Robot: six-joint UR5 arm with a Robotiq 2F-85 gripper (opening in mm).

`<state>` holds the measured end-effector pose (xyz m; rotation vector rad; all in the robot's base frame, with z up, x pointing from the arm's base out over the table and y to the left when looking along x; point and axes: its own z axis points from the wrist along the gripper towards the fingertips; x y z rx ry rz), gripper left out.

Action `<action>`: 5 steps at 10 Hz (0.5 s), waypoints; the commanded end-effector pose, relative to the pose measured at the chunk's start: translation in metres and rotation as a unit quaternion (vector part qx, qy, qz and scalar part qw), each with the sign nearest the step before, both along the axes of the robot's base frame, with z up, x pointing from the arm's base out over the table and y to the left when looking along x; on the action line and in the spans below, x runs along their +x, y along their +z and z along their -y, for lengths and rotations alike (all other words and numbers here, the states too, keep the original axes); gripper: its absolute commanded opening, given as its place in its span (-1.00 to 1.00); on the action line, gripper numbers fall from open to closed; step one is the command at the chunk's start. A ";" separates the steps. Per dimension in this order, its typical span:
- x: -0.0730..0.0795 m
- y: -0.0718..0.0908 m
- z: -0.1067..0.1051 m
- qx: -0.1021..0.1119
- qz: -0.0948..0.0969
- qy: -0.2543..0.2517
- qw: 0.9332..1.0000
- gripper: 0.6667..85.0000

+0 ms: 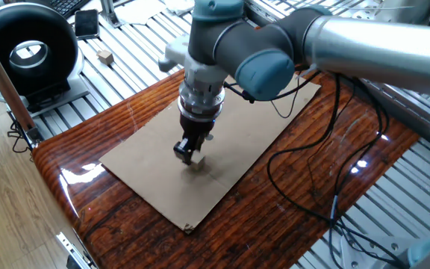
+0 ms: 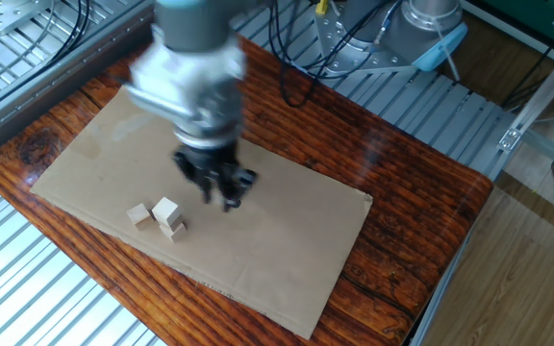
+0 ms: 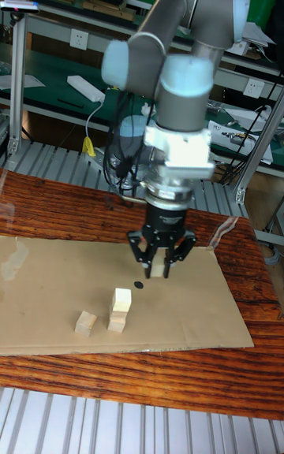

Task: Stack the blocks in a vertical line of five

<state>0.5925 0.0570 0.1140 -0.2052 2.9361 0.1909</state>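
Note:
In the tall fixed view my gripper (image 3: 160, 263) hangs just above the cardboard sheet (image 3: 197, 312), shut on a tan block (image 3: 160, 267). Left of it stands a stack of two blocks (image 3: 119, 309), with a single block (image 3: 85, 322) beside that. The other fixed view shows my blurred gripper (image 2: 221, 190) just right of the stack (image 2: 168, 216) and the single block (image 2: 139, 213). In one fixed view my gripper (image 1: 190, 155) is low over the sheet (image 1: 275, 112) with a block (image 1: 198, 160) at its fingertips. Another block (image 1: 105, 56) lies off the table on the metal slats.
A black round device (image 1: 28, 52) stands at the far left beyond the glossy wooden table (image 1: 125, 224). Black cables (image 1: 304, 187) trail over the table's right side. A black dot (image 3: 139, 284) marks the cardboard near the stack.

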 end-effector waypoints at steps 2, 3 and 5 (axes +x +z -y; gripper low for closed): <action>0.043 0.029 0.045 -0.016 0.058 -0.052 0.997 -0.99; 0.048 0.029 0.049 -0.023 0.066 -0.054 0.996 -0.99; 0.056 0.024 0.051 -0.026 0.070 -0.060 0.995 -0.99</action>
